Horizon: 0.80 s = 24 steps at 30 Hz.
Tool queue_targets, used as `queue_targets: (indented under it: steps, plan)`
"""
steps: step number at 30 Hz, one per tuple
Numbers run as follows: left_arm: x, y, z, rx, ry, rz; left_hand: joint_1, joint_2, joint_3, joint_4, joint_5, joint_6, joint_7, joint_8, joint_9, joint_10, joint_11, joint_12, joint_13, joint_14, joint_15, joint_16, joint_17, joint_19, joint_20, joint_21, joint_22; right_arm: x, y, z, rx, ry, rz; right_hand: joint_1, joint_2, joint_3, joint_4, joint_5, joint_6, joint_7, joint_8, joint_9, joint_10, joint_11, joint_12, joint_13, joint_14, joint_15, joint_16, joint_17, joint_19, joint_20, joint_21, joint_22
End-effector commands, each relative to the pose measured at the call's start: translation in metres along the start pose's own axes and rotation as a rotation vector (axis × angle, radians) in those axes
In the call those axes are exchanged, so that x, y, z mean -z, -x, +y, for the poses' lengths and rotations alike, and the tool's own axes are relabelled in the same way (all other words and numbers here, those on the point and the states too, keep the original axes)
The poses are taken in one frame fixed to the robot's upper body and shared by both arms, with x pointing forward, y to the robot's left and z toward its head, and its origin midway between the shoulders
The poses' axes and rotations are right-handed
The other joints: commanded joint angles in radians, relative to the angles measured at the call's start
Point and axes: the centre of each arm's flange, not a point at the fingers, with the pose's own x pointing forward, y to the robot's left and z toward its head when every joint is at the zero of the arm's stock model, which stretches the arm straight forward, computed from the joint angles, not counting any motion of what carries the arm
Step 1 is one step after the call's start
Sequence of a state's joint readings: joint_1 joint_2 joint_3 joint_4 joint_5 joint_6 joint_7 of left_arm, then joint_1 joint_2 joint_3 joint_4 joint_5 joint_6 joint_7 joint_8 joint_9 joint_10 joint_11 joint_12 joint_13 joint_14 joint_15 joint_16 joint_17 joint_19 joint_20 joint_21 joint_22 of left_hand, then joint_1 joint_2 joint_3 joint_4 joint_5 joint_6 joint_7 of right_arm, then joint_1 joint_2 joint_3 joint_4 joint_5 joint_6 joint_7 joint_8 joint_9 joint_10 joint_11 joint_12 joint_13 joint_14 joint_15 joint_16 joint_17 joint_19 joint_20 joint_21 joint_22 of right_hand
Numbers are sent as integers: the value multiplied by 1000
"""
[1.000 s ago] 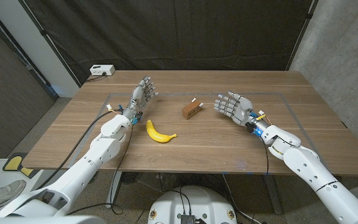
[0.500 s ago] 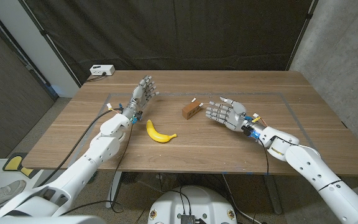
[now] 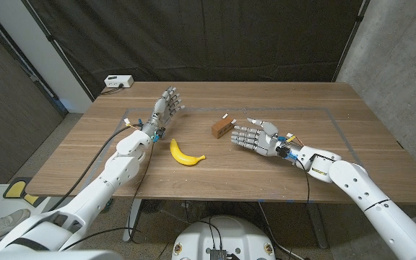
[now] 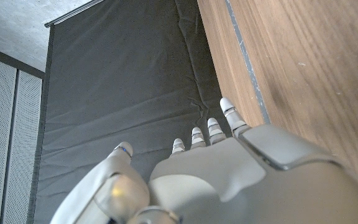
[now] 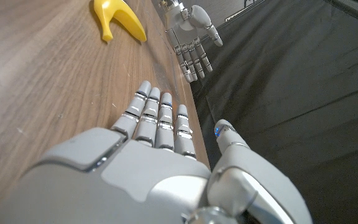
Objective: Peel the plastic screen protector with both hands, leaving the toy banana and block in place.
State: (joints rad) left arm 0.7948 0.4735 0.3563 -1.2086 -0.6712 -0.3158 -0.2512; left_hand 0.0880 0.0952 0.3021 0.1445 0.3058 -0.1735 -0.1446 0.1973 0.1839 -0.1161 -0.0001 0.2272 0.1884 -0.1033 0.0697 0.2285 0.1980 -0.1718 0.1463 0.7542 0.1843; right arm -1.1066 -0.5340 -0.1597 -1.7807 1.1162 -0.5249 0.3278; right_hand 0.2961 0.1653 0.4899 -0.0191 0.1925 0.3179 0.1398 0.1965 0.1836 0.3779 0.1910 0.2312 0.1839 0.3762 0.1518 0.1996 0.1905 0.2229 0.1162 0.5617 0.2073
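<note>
Over the last second the right hand (image 3: pixel 255 136) has slid leftward across the wooden table (image 3: pixel 367 155), from well right of the block to just beside it — its fingertips (image 3: pixel 235 137) now sit below and right of the small brown block (image 3: pixel 222 127), near but apart from it. Its fingers are extended and close together, holding nothing. The left hand (image 3: pixel 163 112) has not moved: it stands on its edge near the left border of the taped rectangle, fingers straight and slightly apart, also holding nothing.

Strips of grey tape on the table mark an outline — a large rectangle covering the middle of the tabletop. Both the block and the toy banana (image 3: pixel 185 153) rest within that outline, the banana nearer the robot and left of the block, each where it was before.

From the right wrist view the right hand (image 5: pixel 148 168) hovers low over the wood, with the banana (image 5: pixel 120 18) and the left hand (image 5: pixel 191 37) beyond its fingers. A white box (image 3: pixel 118 81) sits on the table's far left corner.
</note>
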Motion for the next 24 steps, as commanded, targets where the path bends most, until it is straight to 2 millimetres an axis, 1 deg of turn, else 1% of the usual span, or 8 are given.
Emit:
queue_targets:
  steps: [1, 6, 11, 14, 19, 24]
  plan:
    - [3, -11, 0, 14, 5, 7, 11, 4, 4, -4, 3, -21, -4, 2, 3, 2, 0, -1, 5, 5, -2, -3, 2, -142, 8, -3, 3, 12, -10, -6, -6, -64, 97, -5, 0, 3, 5, 4, 0, 14, 3, 5, 5, 11, 3, 3, 9, -1, 3, 3, 8, 1, 6, 4]
    - [4, -15, -2, 22, 9, 9, 12, 4, 3, -4, 2, -22, -4, 1, 3, 1, 1, -2, 5, 3, -3, -5, 2, -144, 8, -6, 3, 19, -13, -11, 8, -75, 157, -6, -1, 4, 7, 5, 2, 23, 3, 5, 7, 12, 2, 3, 15, 3, 4, 3, 14, 6, 11, 5]
    - [5, -18, -3, 25, 12, 12, 13, 4, 3, -4, 2, -21, -3, 1, 3, 1, 1, -3, 6, 6, -4, -5, 2, -141, 8, -7, 3, 26, -20, -15, 19, -89, 204, -7, -1, 5, 8, 5, 1, 27, 2, 5, 7, 15, 1, 3, 15, 4, 3, 3, 18, 9, 14, 5]
    - [5, -19, -3, 26, 14, 11, 14, 4, 3, -5, 2, -23, -2, 0, 3, 0, 2, -4, 6, 4, -3, -6, 2, -143, 8, -10, 3, 27, -23, -17, 13, -92, 220, -7, -3, 6, 8, 5, 2, 34, 2, 5, 9, 17, 1, 3, 17, 5, 2, 3, 22, 10, 17, 6]
    - [4, -20, -4, 28, 14, 8, 15, 4, 2, -4, 1, -20, -3, 0, 3, 2, 2, -4, 6, 7, -4, -6, 2, -139, 8, -11, 3, 30, -31, -20, -13, -114, 255, -9, -6, 6, 10, 4, 4, 38, 2, 5, 12, 21, 1, 3, 19, 6, 2, 3, 27, 9, 21, 7]
    - [4, -21, -4, 21, 15, 14, 16, 4, 2, -4, 1, -22, -3, -1, 3, 2, 2, -5, 6, 5, -3, -8, 3, -141, 8, -15, 4, 28, -38, -22, -48, -143, 260, -13, -7, 4, 13, 4, 6, 41, 2, 5, 17, 21, 1, 3, 22, 5, 2, 4, 30, 9, 24, 8]
